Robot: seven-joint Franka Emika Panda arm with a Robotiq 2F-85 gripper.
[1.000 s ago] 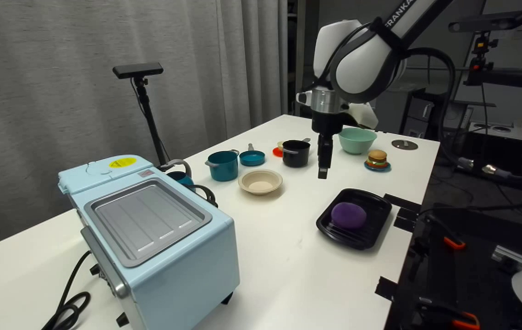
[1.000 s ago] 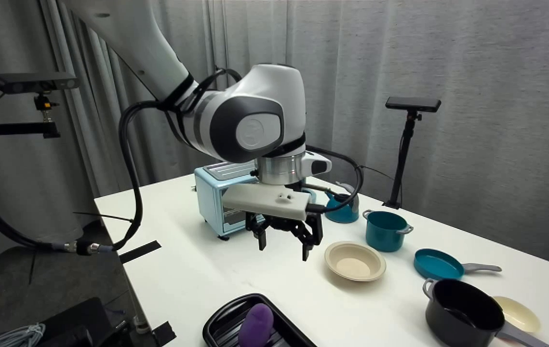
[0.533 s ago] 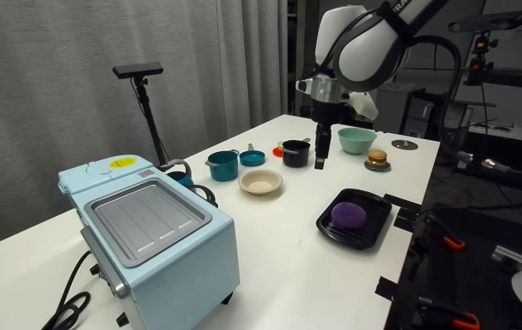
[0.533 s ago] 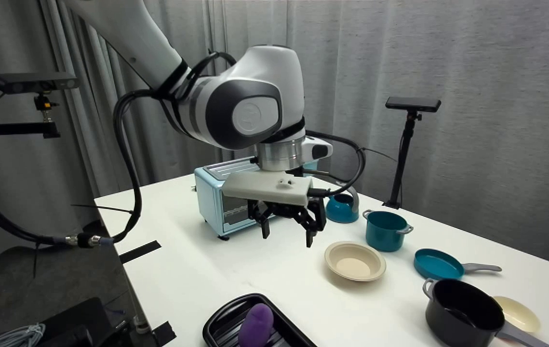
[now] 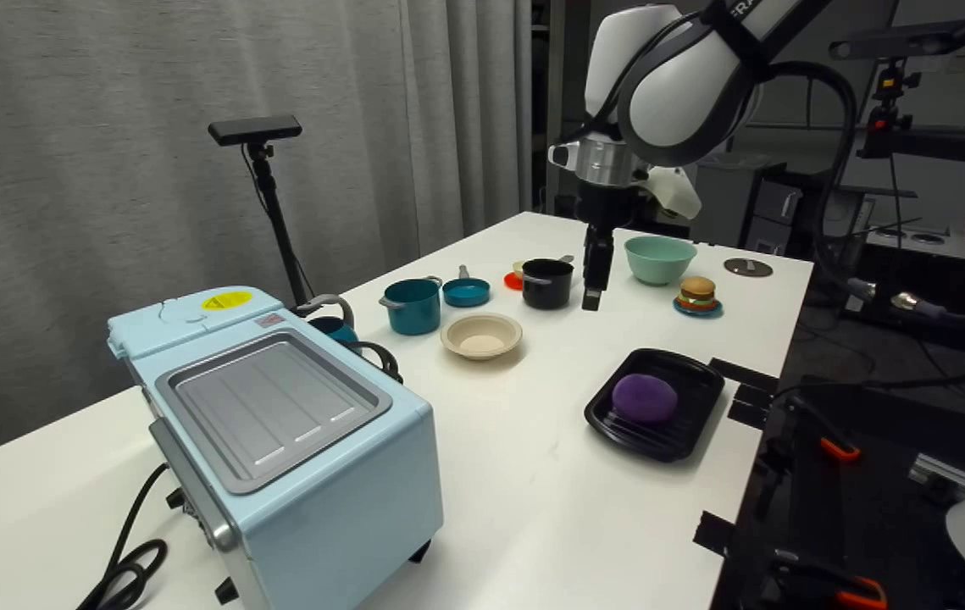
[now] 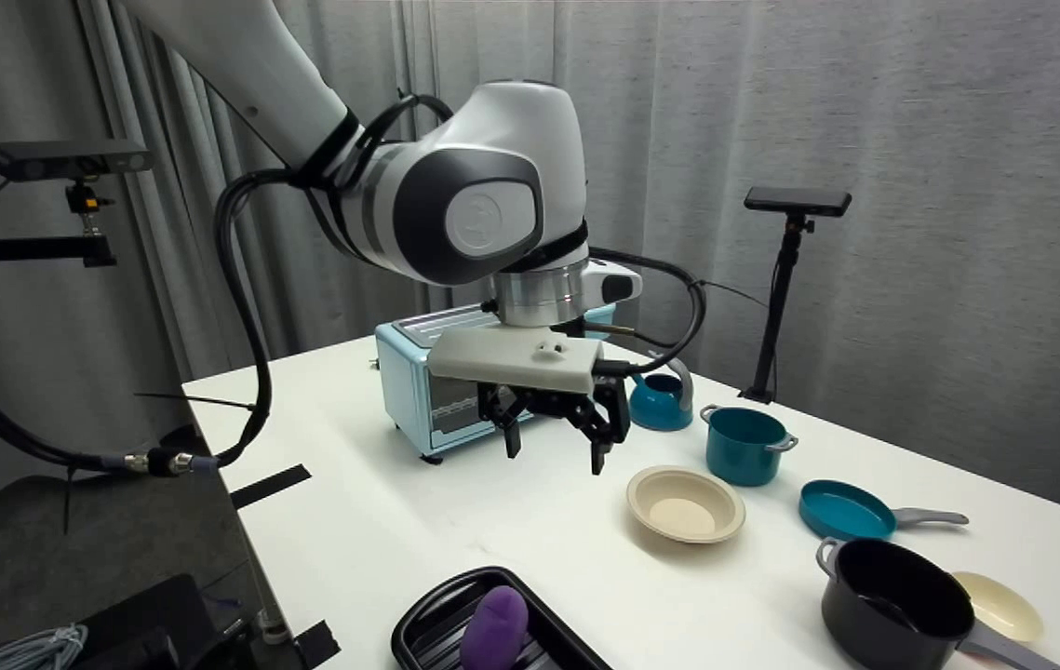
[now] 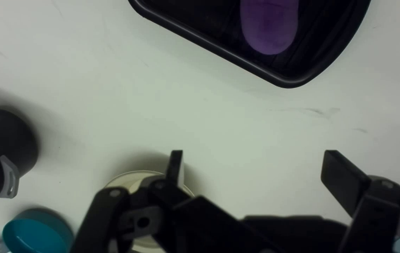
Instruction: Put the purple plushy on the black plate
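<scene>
– In an exterior view, where's the plushy from the gripper?
– At five o'clock, well apart, resting in the plate.
– And in an exterior view, how do the fingers stand?
– Spread, up above the table. The plushy lies between six and seven o'clock from them, the bowl between three and four.
– Wrist view?
– Plushy at twelve o'clock, in the plate, both cut off by the top edge; the fingers wide apart.
</scene>
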